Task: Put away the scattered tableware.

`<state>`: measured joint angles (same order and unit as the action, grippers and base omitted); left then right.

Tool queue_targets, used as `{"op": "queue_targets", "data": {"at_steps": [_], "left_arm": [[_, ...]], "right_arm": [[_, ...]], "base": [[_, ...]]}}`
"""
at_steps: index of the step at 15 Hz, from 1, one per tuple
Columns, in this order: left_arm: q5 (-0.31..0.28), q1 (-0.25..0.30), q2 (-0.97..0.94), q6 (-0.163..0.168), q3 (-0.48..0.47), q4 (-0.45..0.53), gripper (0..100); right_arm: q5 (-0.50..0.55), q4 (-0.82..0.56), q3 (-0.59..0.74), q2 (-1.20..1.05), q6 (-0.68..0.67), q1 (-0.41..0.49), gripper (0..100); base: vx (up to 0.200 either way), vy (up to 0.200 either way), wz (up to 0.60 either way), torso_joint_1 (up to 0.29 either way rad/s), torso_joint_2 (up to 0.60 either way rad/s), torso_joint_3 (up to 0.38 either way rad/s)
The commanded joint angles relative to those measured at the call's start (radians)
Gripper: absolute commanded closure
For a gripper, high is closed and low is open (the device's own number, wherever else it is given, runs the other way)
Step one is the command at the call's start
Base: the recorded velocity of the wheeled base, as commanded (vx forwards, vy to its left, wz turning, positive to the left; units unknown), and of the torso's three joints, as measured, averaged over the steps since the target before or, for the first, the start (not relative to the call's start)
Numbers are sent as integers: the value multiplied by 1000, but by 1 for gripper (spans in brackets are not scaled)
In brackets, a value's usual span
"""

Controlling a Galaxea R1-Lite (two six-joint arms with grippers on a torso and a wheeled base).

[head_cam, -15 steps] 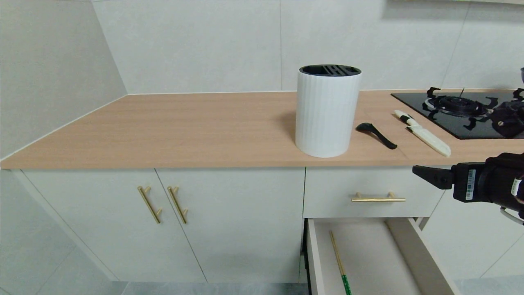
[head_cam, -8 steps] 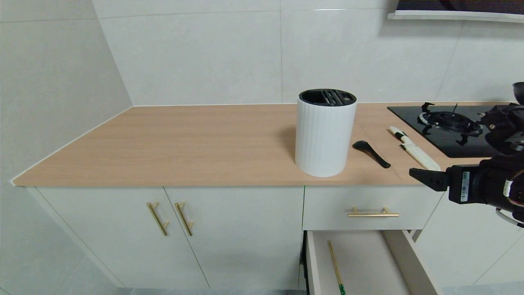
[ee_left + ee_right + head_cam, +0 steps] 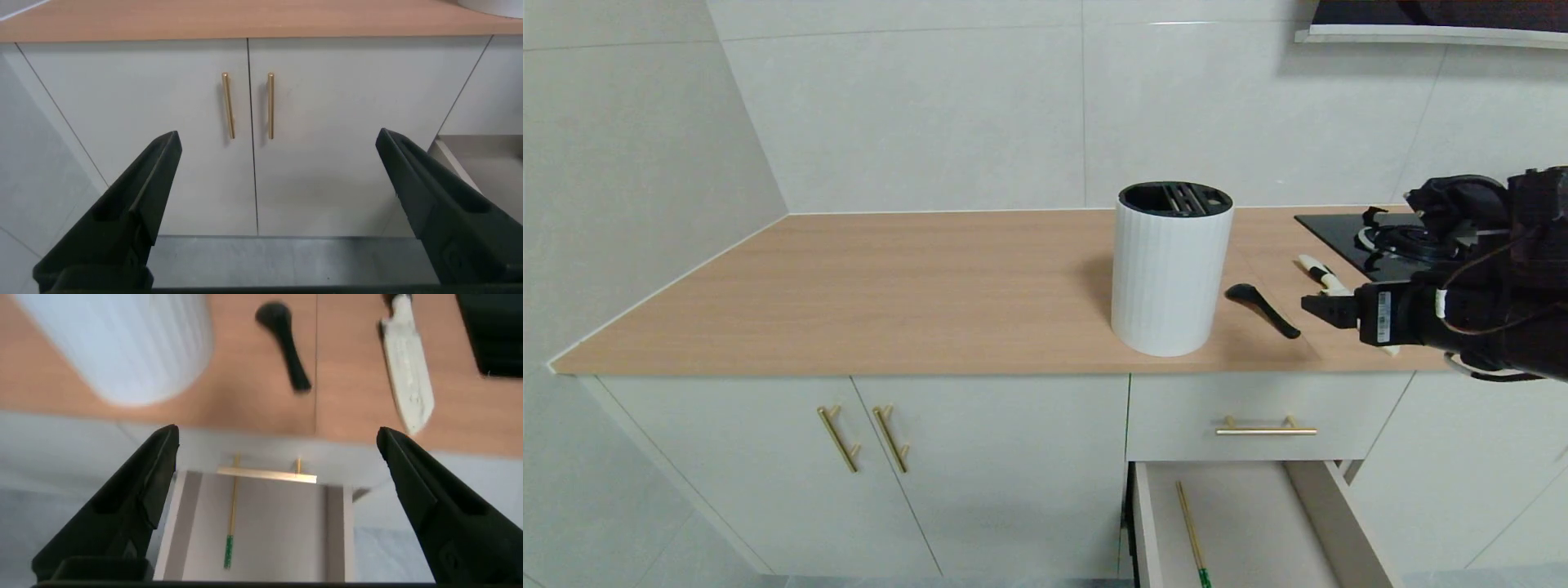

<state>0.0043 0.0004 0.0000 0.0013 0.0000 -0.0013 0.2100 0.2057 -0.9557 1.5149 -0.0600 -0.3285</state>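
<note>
The right hand point(image 3: 1321, 310), spread wide, hovers at the bench's point(image 3: 890, 286) front edge, near the white knife point(image 3: 1319, 272). The black spoon point(image 3: 1263, 309) lies between the knife and the white holder point(image 3: 1170, 269). The left hand point(image 3: 278, 196) is spread too.

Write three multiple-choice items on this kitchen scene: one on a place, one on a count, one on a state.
1. The black spoon lies: A. on the floor; B. on the counter between the white holder and the knife; C. in a sink.
2. Gold handles on the cabinet fronts in the head view: A. one; B. three; C. five.
3. The bottom drawer is: A. shut; B. lifted out; C. pulled open.
Answers: 1 B, it rests on the wood beside the holder. 2 B, two on the doors, one on the upper drawer. 3 C, its inside shows, with chopsticks in it.
</note>
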Motion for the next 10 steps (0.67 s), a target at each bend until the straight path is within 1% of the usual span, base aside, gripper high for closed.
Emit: {"op": "queue_targets", "data": {"at_steps": [1,3,5,6,8,10], "left_arm": [[0,1,0,0,0,0,0],[0,1,0,0,0,1,0],[0,1,0,0,0,0,0],[0,1,0,0,0,0,0],[0,0,0,0,0,0,0],[0,0,0,0,0,0,0]], "right_arm": [[-124,4,-118,183,35,86,0],[-196,14,-164,260,97,121,0],[-248,46,-215,329,132,135,0],[-254,66,-233,370,132,138,0],[-253,116,-230,416,134,155,0],[-258,135,-230,435,131,160,0]], "base": [[0,0,0,0,0,0],[0,0,0,0,0,0],[0,0,0,0,0,0],[0,0,0,0,0,0],[0,0,0,0,0,0],[0,0,0,0,0,0]]}}
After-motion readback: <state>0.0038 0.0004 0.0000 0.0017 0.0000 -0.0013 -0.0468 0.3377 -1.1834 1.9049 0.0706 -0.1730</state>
